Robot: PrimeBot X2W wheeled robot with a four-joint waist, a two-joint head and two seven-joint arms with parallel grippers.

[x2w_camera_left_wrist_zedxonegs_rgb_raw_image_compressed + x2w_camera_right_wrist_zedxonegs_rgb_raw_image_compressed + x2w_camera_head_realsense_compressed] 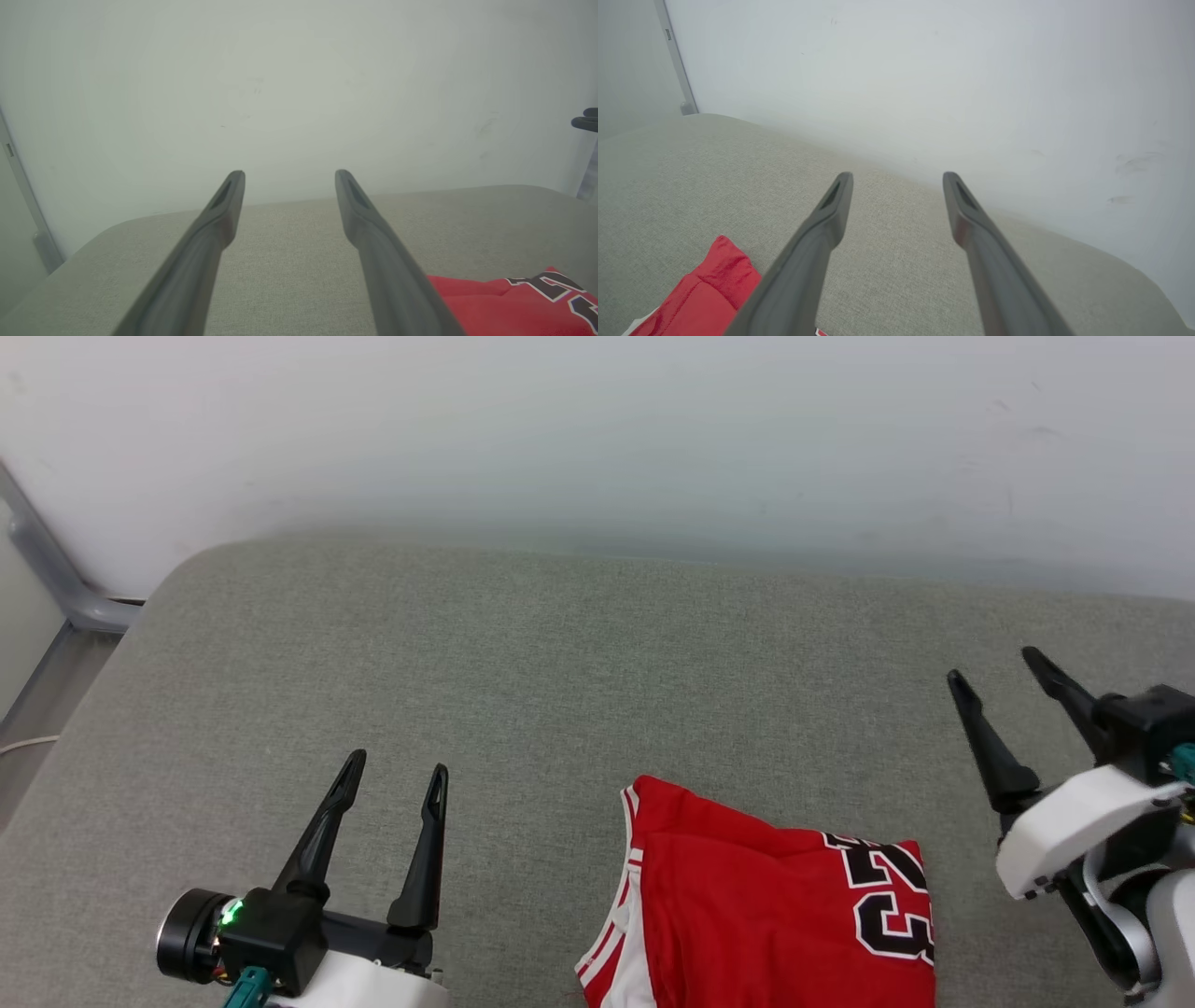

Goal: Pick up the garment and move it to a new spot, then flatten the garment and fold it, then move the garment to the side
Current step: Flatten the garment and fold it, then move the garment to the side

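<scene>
likely bare test room: grey fabric cushion [560, 663] against plain white wall [597, 429].

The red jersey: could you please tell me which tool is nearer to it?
Right, it seems. The right tool is just beside the red jersey, past its numbered edge; the left tool stands farther off, past its striped side.

The garment [747, 915] is showing bright red between the two sets of jaws. Red-and-white striped trim is running along the edge facing the left gripper [397, 763], and black numerals outlined in white are sitting nearer the right gripper [992, 665]. Both grippers' fingers are reading black. A green light [231, 913] is glowing behind the left jaws. The cushion [560, 663] under the jaws is looking grey-green, perhaps finely flecked, and the wall [597, 429] beyond them is appearing off-white.
</scene>
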